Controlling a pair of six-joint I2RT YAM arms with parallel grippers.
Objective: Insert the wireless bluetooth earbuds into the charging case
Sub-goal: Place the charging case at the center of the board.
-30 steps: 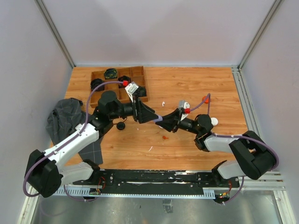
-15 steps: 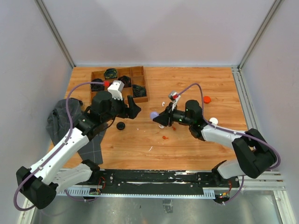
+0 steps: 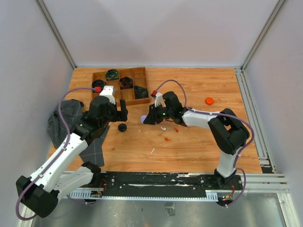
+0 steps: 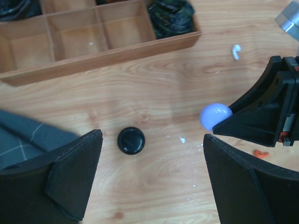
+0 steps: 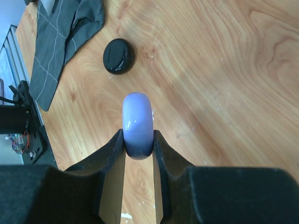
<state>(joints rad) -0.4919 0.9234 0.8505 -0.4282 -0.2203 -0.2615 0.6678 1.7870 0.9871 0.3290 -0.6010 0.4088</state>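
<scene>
Case (image 5: 138, 119) edge-on, axis along clenching right end effector (image 5: 138, 139); left end effector (image 4: 152, 142) released.

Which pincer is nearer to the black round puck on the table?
Left. The left pincer hangs open over the black puck, which shows between its fingers. The right pincer, shut on a lavender piece, sits farther off, beside the puck.

Tray (image 4: 117, 51) back left, cloth (image 3: 66, 116) at left edge, puck (image 3: 122, 127) before tray, charging case (image 3: 143, 118) right of puck.
</scene>
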